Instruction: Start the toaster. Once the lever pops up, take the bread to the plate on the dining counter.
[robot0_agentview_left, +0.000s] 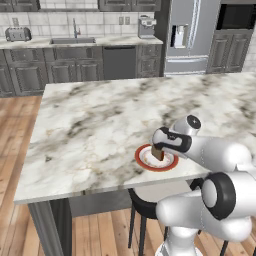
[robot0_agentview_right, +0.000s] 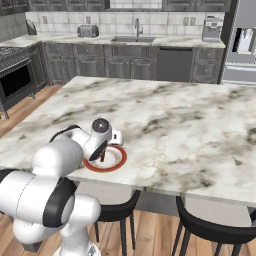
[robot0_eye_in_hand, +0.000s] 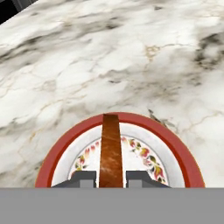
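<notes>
Marble stretches out all round me on the dining counter (robot0_agentview_left: 90, 125), and near its close edge sits the plate (robot0_agentview_left: 143, 161) with its red rim. My gripper (robot0_eye_in_hand: 110, 178) is pinching the bread (robot0_eye_in_hand: 110, 148) edge-on between its two tips, so the slice stands upright with its long axis running straight away from my hand. It hangs directly over the plate's patterned middle; whether its lower edge touches the plate I cannot tell. What matters next, I judge, is that the plate lies straight below the bread, so lowering and letting go should suffice. Far behind, the toaster (robot0_agentview_left: 18, 34) stands on the worktop.
</notes>
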